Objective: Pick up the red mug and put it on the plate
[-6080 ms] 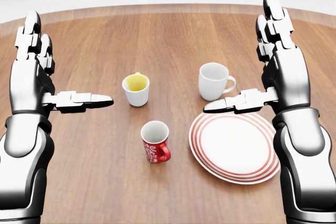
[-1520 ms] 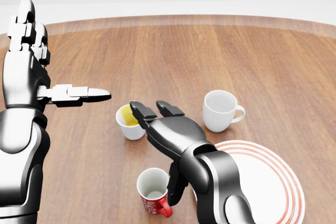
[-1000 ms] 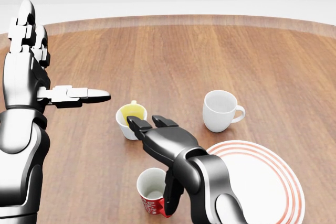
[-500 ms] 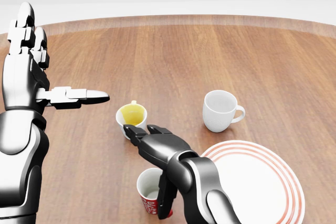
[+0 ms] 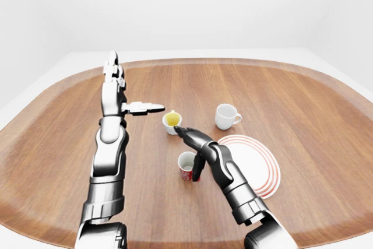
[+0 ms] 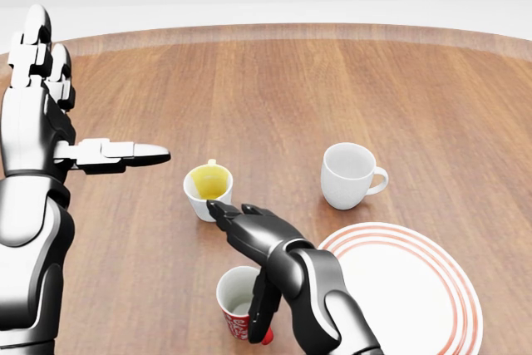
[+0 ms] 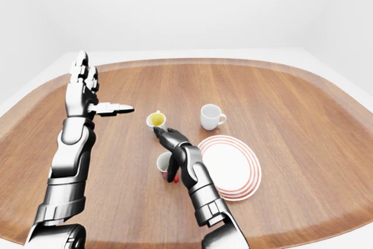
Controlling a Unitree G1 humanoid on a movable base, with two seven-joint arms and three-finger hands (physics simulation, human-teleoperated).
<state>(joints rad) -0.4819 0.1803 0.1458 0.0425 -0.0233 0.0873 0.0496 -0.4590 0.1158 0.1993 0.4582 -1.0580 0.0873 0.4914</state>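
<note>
The red mug (image 6: pixel 237 312) stands upright at the bottom of the head view, its white inside showing and its handle on the right, partly behind my thumb. My right hand (image 6: pixel 243 265) is open over it. The two fingers (image 6: pixel 223 211) reach straight past the rim toward the yellow cup, and the thumb hangs down the mug's right side. None of them closes round the mug. The white plate (image 6: pixel 461 284) with red rings lies just right of the mug. My left hand (image 6: pixel 83 114) is raised at the left, open and holding nothing.
A small white cup with yellow inside (image 6: pixel 208 189) stands just above my right hand's fingertips. A white mug (image 6: pixel 347 174) sits above the plate. The round wooden table (image 5: pixel 303 103) ends in a curved edge along the top of the head view.
My right hand has drawn back from the yellow cup toward the red mug, its thumb dropping lower beside it. Since the oldest frame the view has shifted. The left hand barely moved.
</note>
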